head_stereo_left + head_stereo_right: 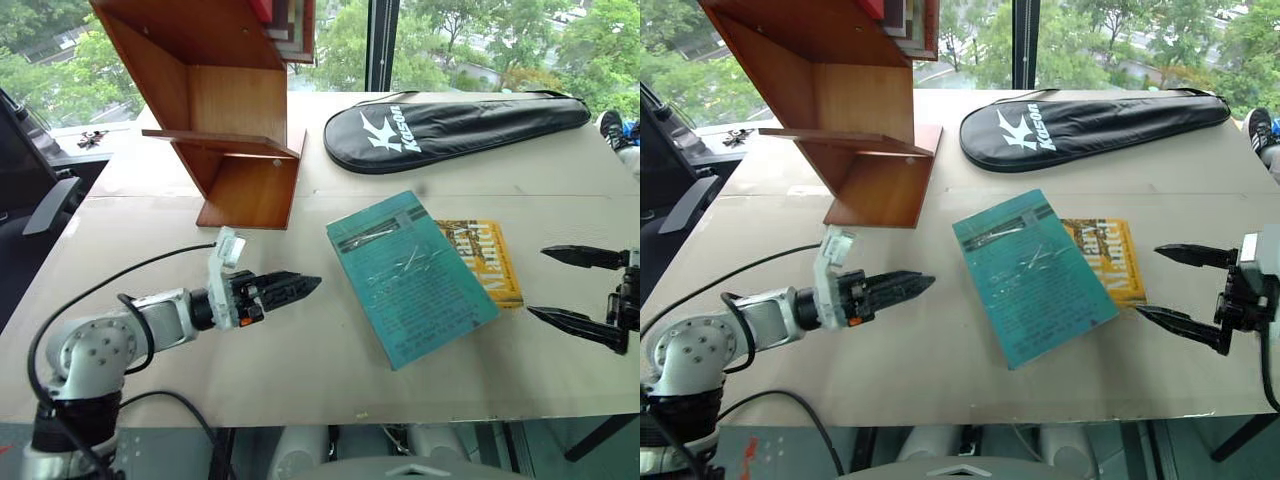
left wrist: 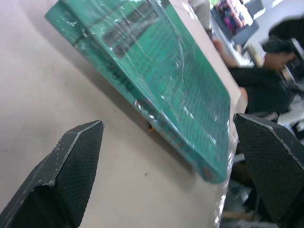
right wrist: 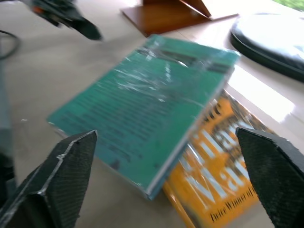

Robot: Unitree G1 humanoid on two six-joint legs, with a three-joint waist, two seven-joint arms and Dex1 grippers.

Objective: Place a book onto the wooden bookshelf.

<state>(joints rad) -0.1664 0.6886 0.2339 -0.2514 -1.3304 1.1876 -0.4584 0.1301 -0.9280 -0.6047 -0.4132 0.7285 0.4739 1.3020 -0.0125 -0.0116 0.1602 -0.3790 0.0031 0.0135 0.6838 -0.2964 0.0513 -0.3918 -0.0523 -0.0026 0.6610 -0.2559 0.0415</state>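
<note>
I have the book lying flat on the table, its right edge overlapping the yellow book beneath it. My left pincer hovers just off the book's near-left side, fingers spread apart in the wrist view and holding nothing. My right pincer sits off the opposite side, near the yellow book, fingers wide apart and empty. The wooden bookshelf stands at the table's far left, well apart from the book. A black racket bag lies along the far edge.
</note>
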